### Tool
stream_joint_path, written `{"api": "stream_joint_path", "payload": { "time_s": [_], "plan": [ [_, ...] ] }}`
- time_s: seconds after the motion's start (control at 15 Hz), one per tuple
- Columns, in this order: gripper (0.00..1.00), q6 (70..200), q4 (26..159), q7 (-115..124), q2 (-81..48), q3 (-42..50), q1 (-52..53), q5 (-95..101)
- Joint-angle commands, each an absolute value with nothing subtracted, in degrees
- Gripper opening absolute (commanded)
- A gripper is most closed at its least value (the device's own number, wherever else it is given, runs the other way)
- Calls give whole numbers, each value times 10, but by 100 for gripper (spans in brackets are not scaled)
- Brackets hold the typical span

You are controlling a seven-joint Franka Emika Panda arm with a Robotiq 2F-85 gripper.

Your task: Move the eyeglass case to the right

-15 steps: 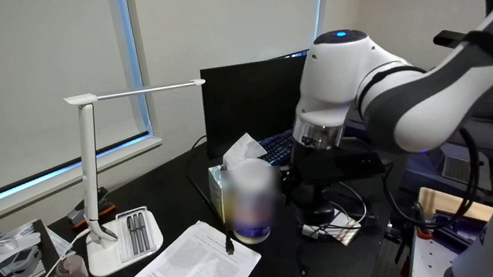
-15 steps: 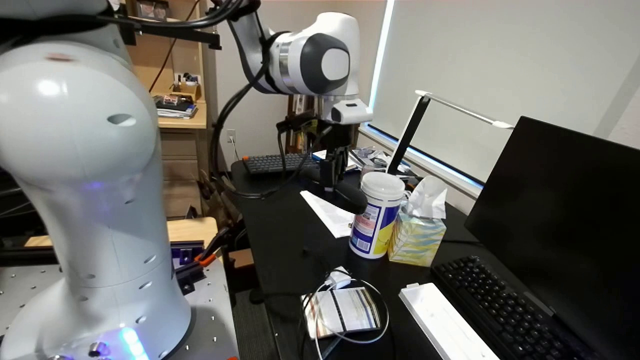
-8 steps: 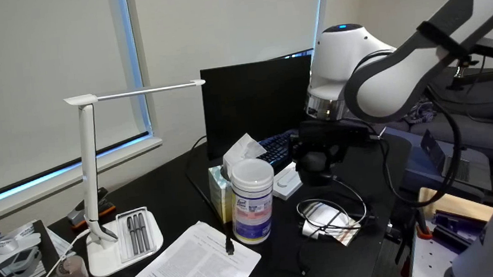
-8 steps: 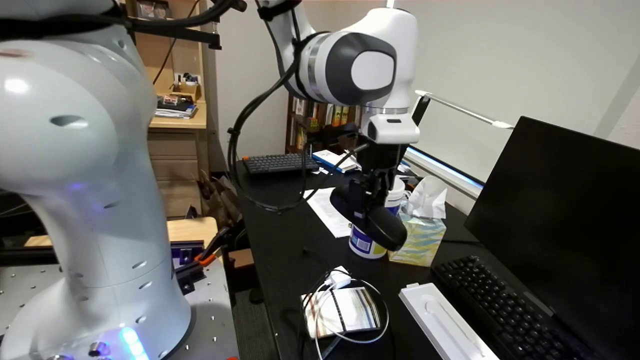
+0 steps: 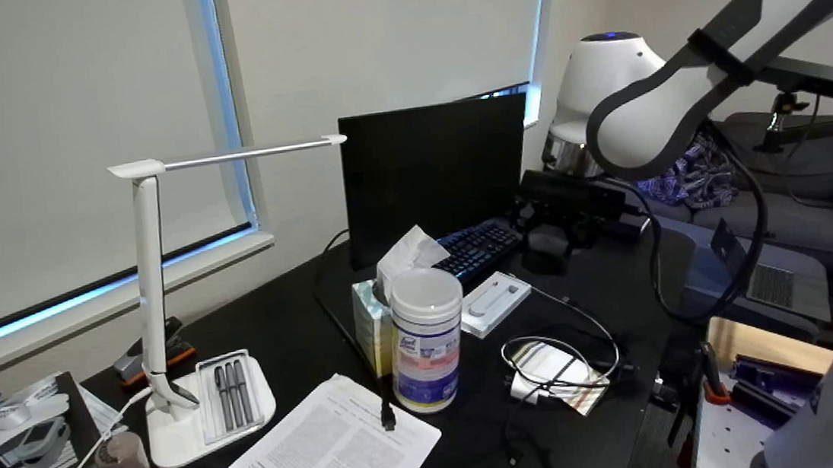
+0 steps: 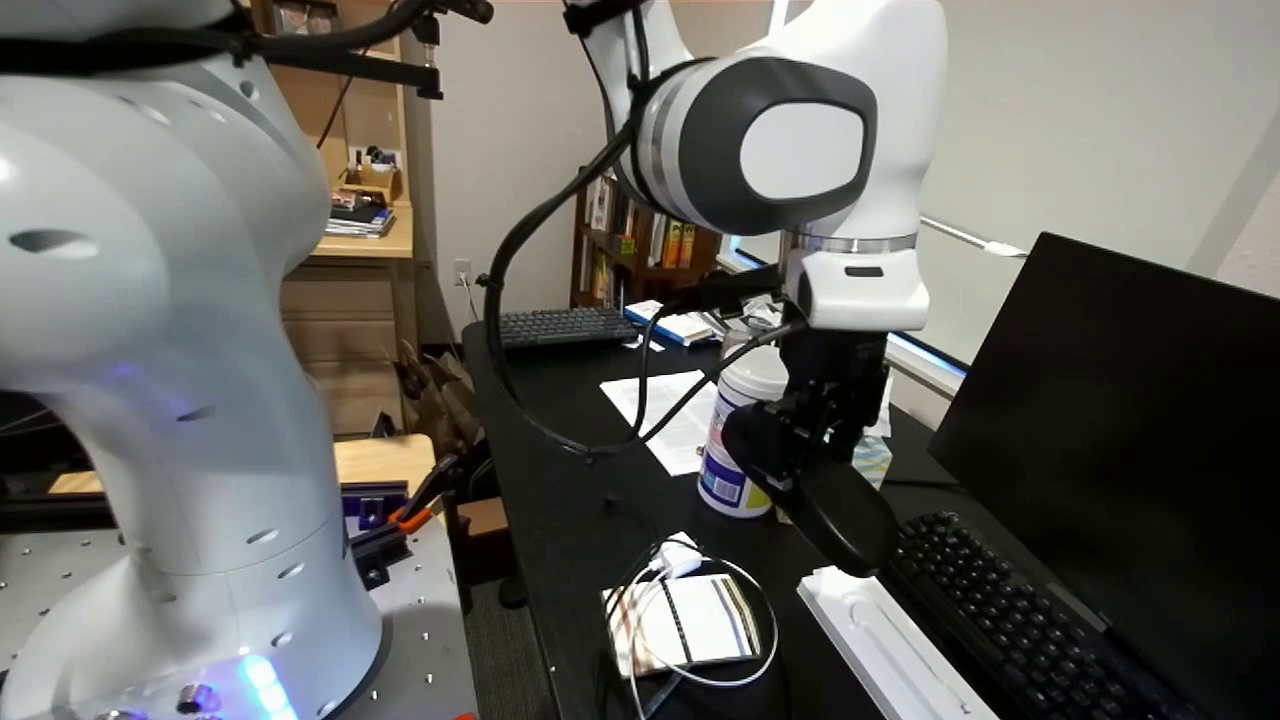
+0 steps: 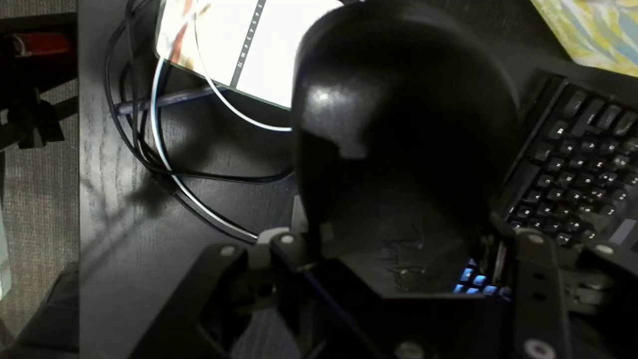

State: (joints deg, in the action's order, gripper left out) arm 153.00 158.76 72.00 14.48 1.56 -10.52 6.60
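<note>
Midway across the wrist view, one gripper holds one black eyeglass case up off the dark desk, its jaws standing partway apart, one at each side of the case. Near it are one striped booklet and one keyboard; one patterned tissue box shows at the corner.

In an exterior view the keyboards come to two, the far keyboard toward the desk's end, the near one before one monitor. From this side the case overlaps one end of one white box; at what height I cannot tell. One white charger sits at the booklet's corner.

In an exterior view one desk lamp has a tray on its base, and three pens lie in the tray. One white tissue pokes out of the tissue box. Just beside that box stands one lidded wipes tub, its contents hidden. One pinkish container stands near the lamp; what it holds I cannot tell. One sheaf of printed pages lies near the tub, one black plug on top.
</note>
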Motion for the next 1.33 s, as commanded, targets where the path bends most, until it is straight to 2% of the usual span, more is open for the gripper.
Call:
{"api": "stream_joint_path", "payload": {
  "time_s": [0.0,0.2,0.53,0.93,1.0,1.07,1.27],
  "plan": [
    [49,1534,1589,747,141,-12,-117,81],
    [49,1533,1560,787,112,-14,-139,96],
    [49,1546,1475,854,22,51,-213,158],
    [49,1548,1336,871,-118,141,-186,140],
    [49,1540,1382,851,-67,152,-178,142],
    [74,1540,1368,849,-84,162,-171,140],
    [74,1540,1369,849,-88,170,-161,140]
  ]
}}
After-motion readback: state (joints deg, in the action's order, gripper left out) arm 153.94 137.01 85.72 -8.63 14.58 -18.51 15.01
